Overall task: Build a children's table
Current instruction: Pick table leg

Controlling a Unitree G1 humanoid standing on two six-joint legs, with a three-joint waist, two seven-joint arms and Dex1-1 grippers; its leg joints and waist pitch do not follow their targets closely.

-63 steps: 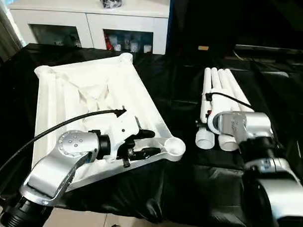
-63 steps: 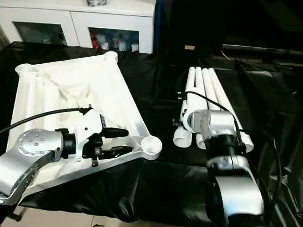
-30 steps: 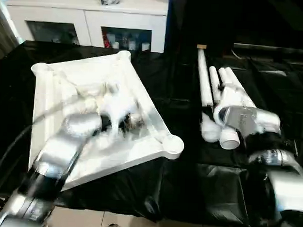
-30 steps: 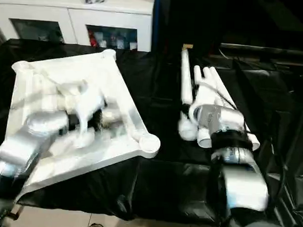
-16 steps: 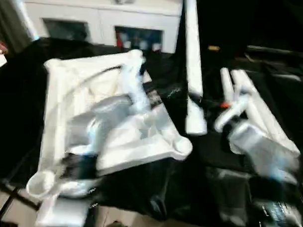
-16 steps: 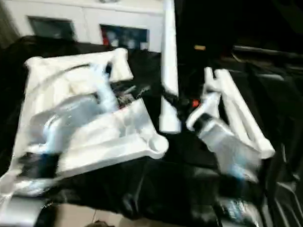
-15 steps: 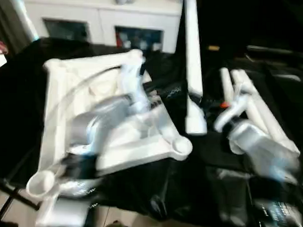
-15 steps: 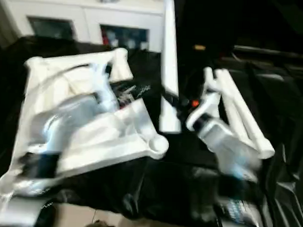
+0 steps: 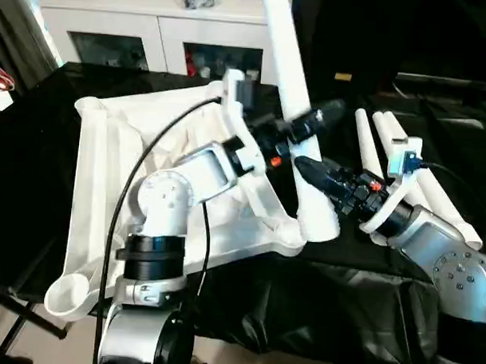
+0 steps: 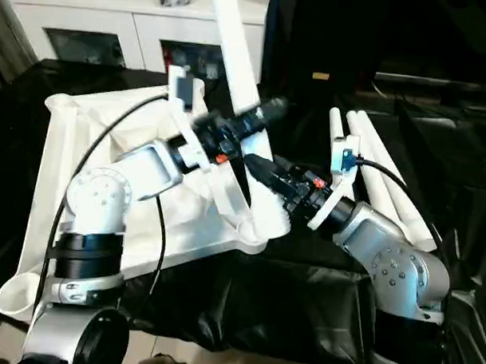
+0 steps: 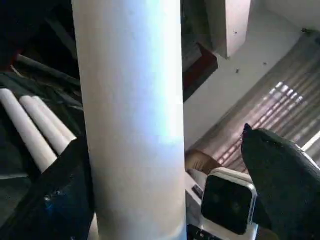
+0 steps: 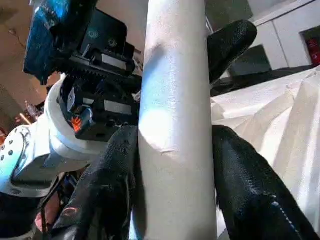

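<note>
The children's table top (image 9: 91, 185) lies underside up on the left of the black cloth. One white leg (image 9: 284, 48) stands steeply, its lower end in the air by the near right corner socket (image 9: 291, 236); it is not seated. My right gripper (image 9: 313, 173) is shut on the leg low down, both fingers (image 12: 107, 185) pressed to it. Higher up, my left gripper (image 9: 305, 132) is open around the same leg, one finger (image 11: 55, 200) against it and the other well off it. Three more legs (image 9: 376, 139) lie side by side on the right.
A white cabinet (image 9: 153, 19) stands behind the table. The black cloth (image 9: 343, 297) hangs over the near edge, with floor below it. My left arm's black cable (image 9: 148, 163) arcs over the table top.
The right arm brought the lifted leg across to the table top's near corner. My left arm left the table top, rose to the leg, and its fingers opened.
</note>
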